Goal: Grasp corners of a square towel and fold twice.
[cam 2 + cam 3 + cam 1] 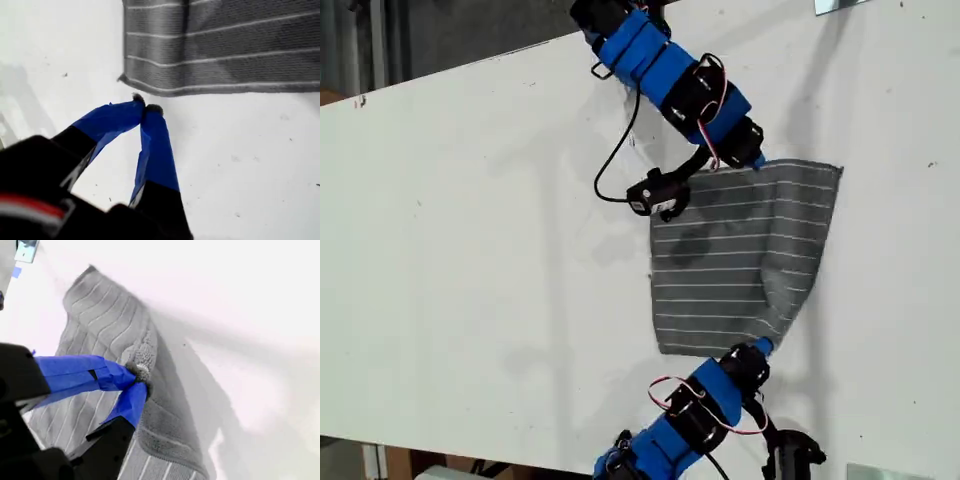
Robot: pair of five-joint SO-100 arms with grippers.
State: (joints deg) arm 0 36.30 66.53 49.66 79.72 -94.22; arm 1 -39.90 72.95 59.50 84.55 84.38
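Towel [740,250], spread on the white table [470,250], is pinched by the second gripper [137,377] while the first gripper [145,110] is closed empty just beside a corner [125,77], so a one-sided lift could skew the fold.

Dark grey towel [740,255] with thin white stripes, lying on the white table [470,250]; its 5 o'clock corner [767,343] is lifted and bunched, the remainder flat.

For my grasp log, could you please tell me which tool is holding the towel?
My second tool, pinching a raised fold of the towel; my first tool is shut empty beside it.
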